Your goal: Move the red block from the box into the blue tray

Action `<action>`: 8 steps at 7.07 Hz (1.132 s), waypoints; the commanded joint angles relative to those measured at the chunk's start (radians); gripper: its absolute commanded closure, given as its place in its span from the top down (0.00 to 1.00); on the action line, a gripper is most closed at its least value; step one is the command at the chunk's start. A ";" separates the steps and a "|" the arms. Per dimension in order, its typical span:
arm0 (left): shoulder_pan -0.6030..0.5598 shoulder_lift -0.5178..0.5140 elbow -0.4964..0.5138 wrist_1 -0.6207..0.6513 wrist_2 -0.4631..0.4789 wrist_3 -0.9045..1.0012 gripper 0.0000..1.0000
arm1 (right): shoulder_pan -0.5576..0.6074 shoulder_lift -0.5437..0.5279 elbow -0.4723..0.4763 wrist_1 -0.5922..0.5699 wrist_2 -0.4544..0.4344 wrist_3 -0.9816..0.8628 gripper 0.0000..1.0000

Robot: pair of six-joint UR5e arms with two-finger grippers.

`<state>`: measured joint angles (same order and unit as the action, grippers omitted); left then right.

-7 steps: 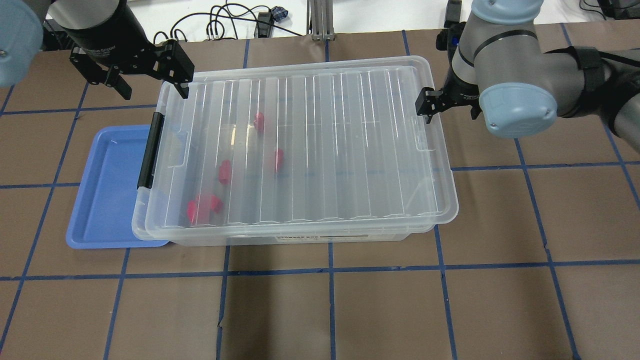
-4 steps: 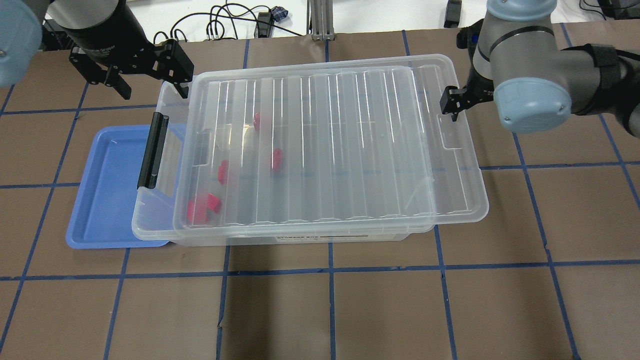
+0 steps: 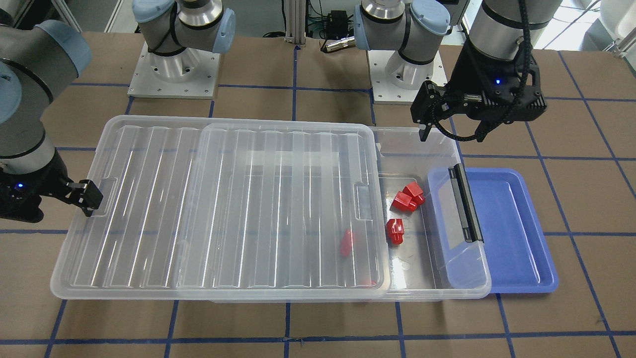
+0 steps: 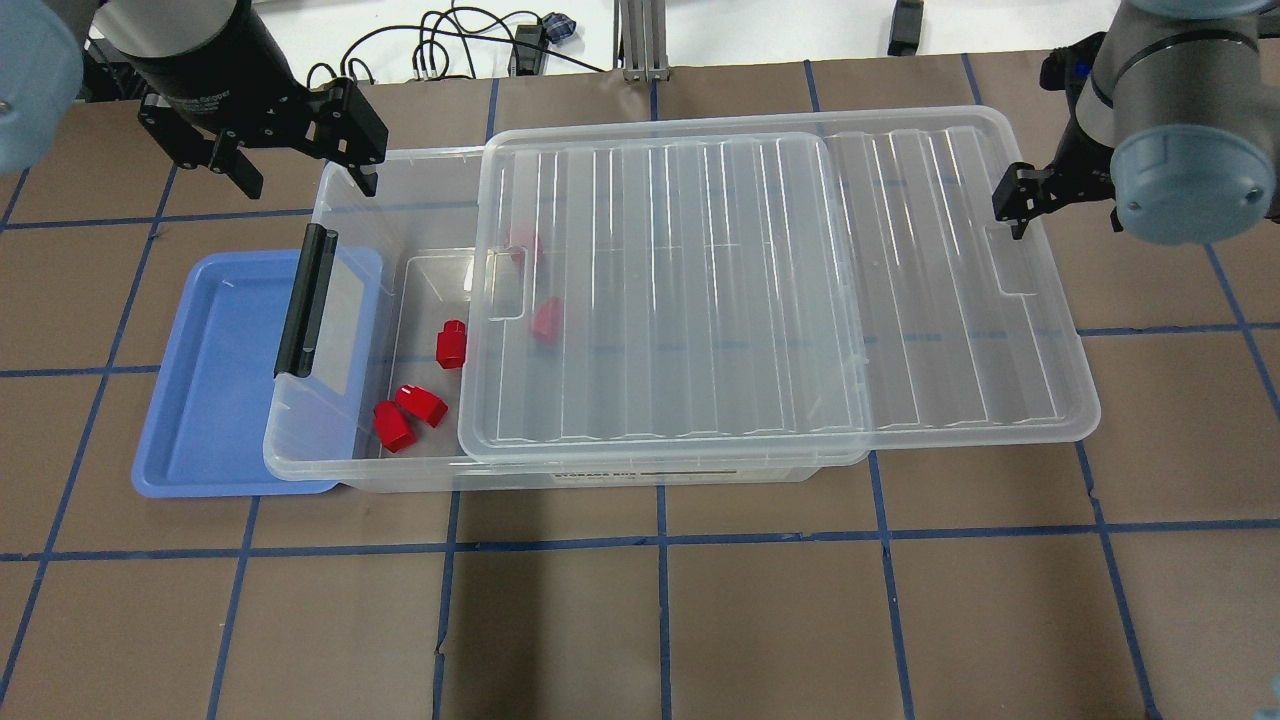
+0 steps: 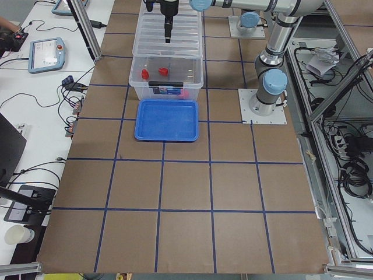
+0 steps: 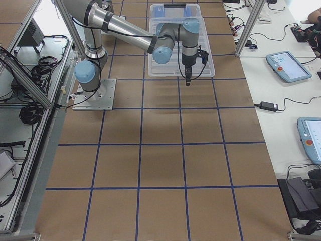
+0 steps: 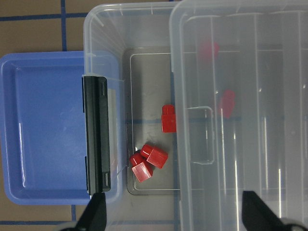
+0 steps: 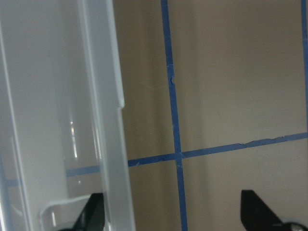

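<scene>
- Black left gripper [image 4: 308, 188], jaws spread, above the box [image 4: 330, 450] corner.
- Right gripper [image 8: 173, 219], jaws spread — lid [image 4: 760, 300] rim between them.
- We see red blocks [image 4: 451, 345] inside the box's uncovered end; blue tray [image 4: 215, 380] beside it.
- Brown table [image 4: 760, 620], blue tape grid [image 4: 660, 540] — cables [image 4: 470, 45] beyond.

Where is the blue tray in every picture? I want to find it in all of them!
Front-facing: blue tray at the right.
Overhead: tray at the left.
Exterior left: tray in the upper middle.
Exterior right: not in it.
Left wrist: tray on the left side.
Right wrist: not in it.
Landmark: the black latch bar on the box end that overlaps the tray.
</scene>
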<state>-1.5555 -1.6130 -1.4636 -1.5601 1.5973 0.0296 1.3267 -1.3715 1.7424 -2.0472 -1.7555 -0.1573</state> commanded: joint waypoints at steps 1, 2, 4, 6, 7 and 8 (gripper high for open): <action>0.000 0.001 -0.001 0.000 0.000 0.000 1.00 | -0.020 -0.004 -0.006 0.031 -0.002 -0.002 1.00; -0.001 -0.001 -0.004 0.000 0.001 0.000 1.00 | -0.020 -0.004 -0.007 0.033 -0.004 -0.002 1.00; -0.001 -0.002 -0.006 0.000 0.004 0.001 1.00 | -0.018 -0.011 -0.015 0.050 -0.002 -0.002 1.00; 0.000 -0.005 0.000 0.000 0.001 0.001 1.00 | 0.062 -0.053 -0.131 0.157 0.013 0.019 1.00; 0.000 -0.002 -0.003 0.000 0.004 0.001 1.00 | 0.185 -0.084 -0.180 0.154 0.011 0.051 1.00; 0.000 -0.001 -0.007 0.000 0.003 0.001 1.00 | 0.283 -0.104 -0.228 0.166 0.017 0.126 1.00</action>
<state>-1.5555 -1.6151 -1.4670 -1.5601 1.6003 0.0307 1.4917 -1.4485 1.5731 -1.8962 -1.7434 -0.0981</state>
